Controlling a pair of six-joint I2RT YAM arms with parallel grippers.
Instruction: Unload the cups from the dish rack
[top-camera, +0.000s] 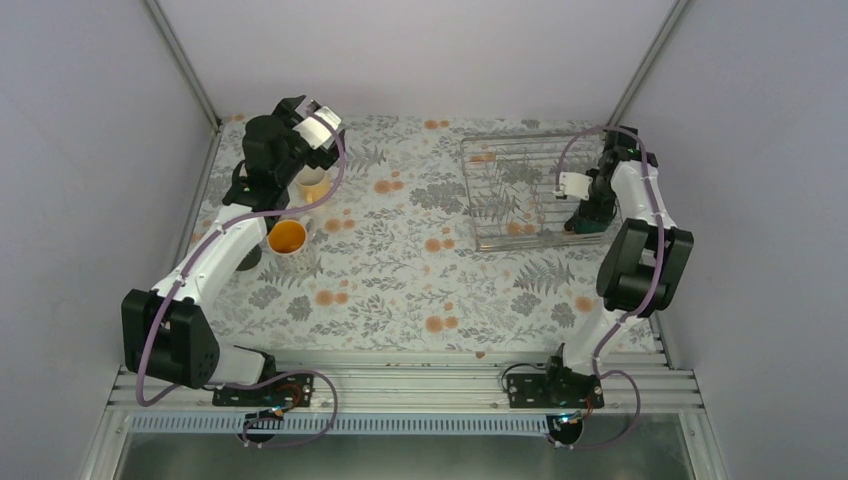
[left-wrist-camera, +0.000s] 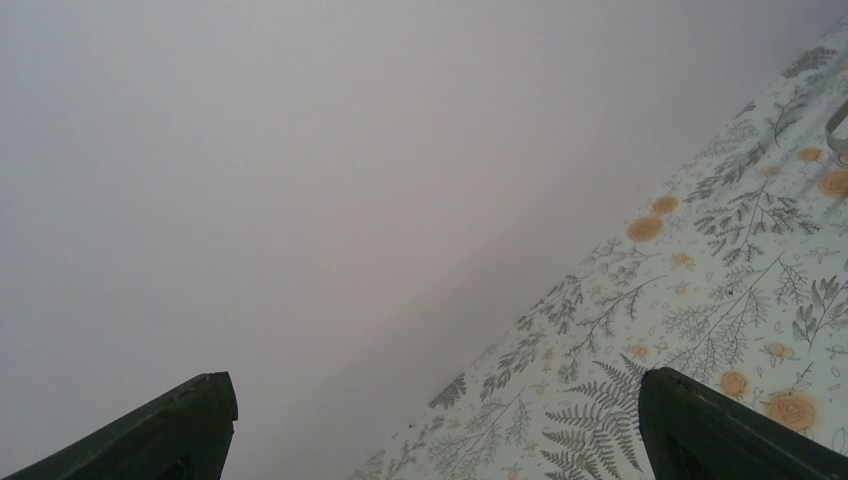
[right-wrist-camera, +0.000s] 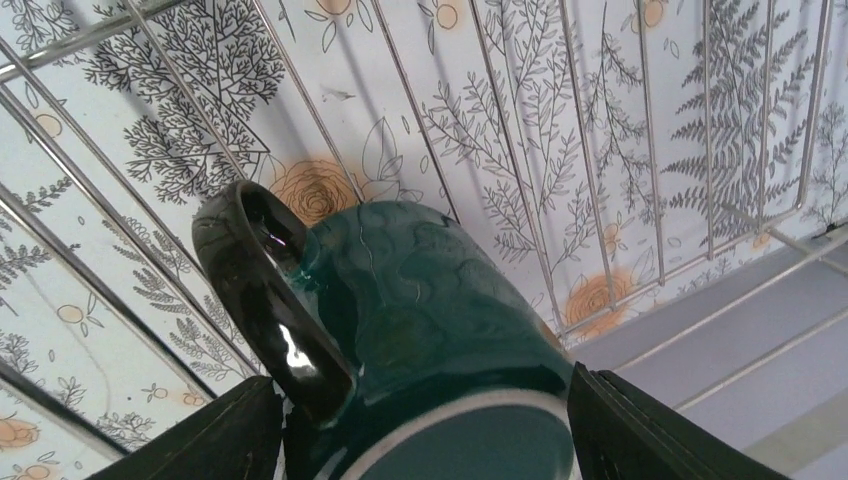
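R gripper (right-wrist-camera: 422, 385) straddled dark green mug (right-wrist-camera: 420, 280) at near-right corner of dish rack (top-camera: 520, 136), one finger each side of body, jaws part-spread. Couldn't tell whether pads had bitten or only bracketed it. L gripper (left-wrist-camera: 435, 380) hung fully spread w/ nothing btwn fingers, over far-left of floral cloth (left-wrist-camera: 700, 300), above cream mug (top-camera: 312, 182). Orange-yellow mug (top-camera: 287, 238) stood on cloth just nearer, mouth up.

Step in hand, my read: pinch green mug and lift it out of rack. To do it well:
- Pads on round wall, opposite each other, not on handle (right-wrist-camera: 265, 290). Handle sat just beside finger on wrist view's left, so a squeeze could catch loop first and twist mug. Slight wrist roll would clear it.
- Firm close before any lift; glaze looked glossy, prob. slick.
- Draw out along tines, no sideways drag till clear. Wires ran close by mug, so snag risk.

Orientation: pale-ringed end faced wrist cam, likely the foot, so mug prob. sat mouth-down on rack floor. Long axis ran approx. along gripper's approach line, from wrist toward wires below, tilted a bit. Handle stuck out sideways across that axis, toward view's left. Prob. needs flipping mouth-up to match orange-yellow one on cloth; judgement only.
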